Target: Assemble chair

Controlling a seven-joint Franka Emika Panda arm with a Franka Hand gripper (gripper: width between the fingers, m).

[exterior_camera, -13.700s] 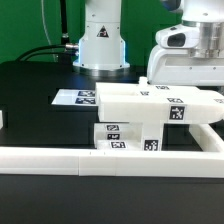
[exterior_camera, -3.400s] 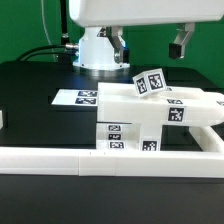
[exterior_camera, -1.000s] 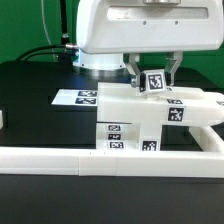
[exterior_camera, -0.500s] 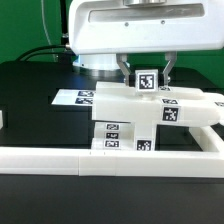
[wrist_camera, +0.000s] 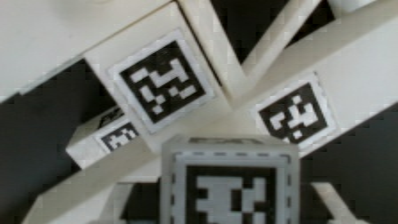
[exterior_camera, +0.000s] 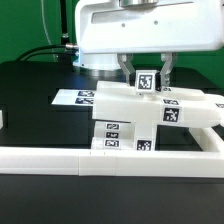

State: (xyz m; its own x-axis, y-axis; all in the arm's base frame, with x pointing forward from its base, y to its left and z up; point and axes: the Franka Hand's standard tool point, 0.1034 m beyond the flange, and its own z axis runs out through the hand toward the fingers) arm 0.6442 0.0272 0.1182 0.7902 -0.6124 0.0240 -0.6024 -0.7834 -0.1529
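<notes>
- Ext view: gripper [exterior_camera: 146,81] hangs straight down from a big glossy white housing. Its fingers [exterior_camera: 127,74] are set narrow and clamped on a short post [exterior_camera: 146,78], one finger per side.
- Post: chunky matte white block, squarish section, upright, b/w square tag on the face toward cam.
- Post is over the top face of the flat slab [exterior_camera: 118,100], roughly mid-length, base at slab-top level. Can't tell whether it's touching.
- Slab: thick matte white plastic w/ rounded edges at its right end, running long toward the ext view's right. Tags on its top and front face.
- Under the slab: blocky framed panel [exterior_camera: 124,136], same white plastic, four tags on the front, standing on the black table [exterior_camera: 30,115].
- Slab + panel = the part-built chair [exterior_camera: 195,108], sitting centre to ext view's right.
- Marker board [exterior_camera: 72,97]: thin flat white sheet w/ tags, flat on the table just beside the slab's end, on the ext view's left.
- Border rail [exterior_camera: 90,160]: long low white rail across the front, near the panel.
- Wrist view: very close, soft focus. Post [wrist_camera: 222,185] is nearest, tagged face toward cam, corners rounded.
- Beyond it are two tagged white faces [wrist_camera: 160,82] on angled beams w/ dark gaps between. Prob. the slab and panel, but too blurred to say which is which.
</notes>
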